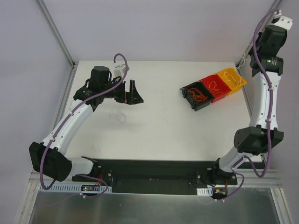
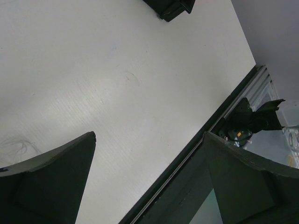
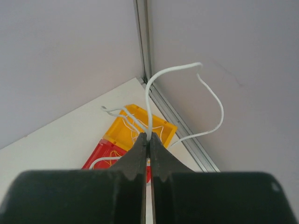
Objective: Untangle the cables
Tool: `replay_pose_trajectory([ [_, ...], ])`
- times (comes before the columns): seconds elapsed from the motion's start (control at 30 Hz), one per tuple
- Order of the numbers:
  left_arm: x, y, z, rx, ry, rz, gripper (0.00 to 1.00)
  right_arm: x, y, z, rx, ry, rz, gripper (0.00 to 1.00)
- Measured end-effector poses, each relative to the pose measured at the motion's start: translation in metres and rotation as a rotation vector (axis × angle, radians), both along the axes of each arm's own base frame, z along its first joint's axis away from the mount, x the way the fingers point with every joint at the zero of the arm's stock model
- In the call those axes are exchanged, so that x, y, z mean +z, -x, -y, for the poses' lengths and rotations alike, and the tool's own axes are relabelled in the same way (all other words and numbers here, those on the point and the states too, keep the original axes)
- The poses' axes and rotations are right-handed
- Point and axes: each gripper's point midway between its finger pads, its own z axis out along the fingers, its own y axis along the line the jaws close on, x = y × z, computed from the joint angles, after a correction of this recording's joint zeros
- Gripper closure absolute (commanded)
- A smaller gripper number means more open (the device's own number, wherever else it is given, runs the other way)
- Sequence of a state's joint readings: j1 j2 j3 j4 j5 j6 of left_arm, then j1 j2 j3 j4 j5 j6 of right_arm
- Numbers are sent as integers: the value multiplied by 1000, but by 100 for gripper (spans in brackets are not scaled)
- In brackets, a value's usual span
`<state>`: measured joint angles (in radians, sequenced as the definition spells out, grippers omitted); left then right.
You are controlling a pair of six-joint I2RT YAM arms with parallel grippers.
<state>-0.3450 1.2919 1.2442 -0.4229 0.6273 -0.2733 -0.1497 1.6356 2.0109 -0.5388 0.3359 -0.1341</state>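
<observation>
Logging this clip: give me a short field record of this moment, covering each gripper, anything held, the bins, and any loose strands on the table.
left gripper: jaws wide apart, empty, over the table
right gripper: jaws shut on a white cable, raised above the bins
bins: black bin, red bin, yellow bin in a row, far right
bin contents: orange wires in the black and red ones
loose on table: faint clear strands near the left gripper
</observation>
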Motion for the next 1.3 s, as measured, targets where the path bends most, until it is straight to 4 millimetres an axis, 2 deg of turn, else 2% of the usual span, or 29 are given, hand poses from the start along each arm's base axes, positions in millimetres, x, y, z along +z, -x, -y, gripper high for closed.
replay_pose_trajectory([
  [0.17, 0, 0, 0, 0, 0, 0, 3, -34, -34, 14, -1, 22, -52, 100],
  [0.47, 0, 0, 0, 0, 0, 0, 3, -127, -75, 19, 42, 25, -208, 100],
  [0.67, 0, 0, 0, 0, 0, 0, 3, -181, -77, 14, 70, -11, -311, 100],
  [0.8, 0, 0, 0, -1, 0, -1, 3, -205, -81, 12, 86, -36, -352, 100],
  [1.07, -1, 0, 0, 0, 0, -2, 3, -271, -100, 22, 88, -126, -448, 100],
  [1.3, -3, 1, 0, -1, -2, -7, 3, -300, -105, 35, 55, -241, -490, 100],
])
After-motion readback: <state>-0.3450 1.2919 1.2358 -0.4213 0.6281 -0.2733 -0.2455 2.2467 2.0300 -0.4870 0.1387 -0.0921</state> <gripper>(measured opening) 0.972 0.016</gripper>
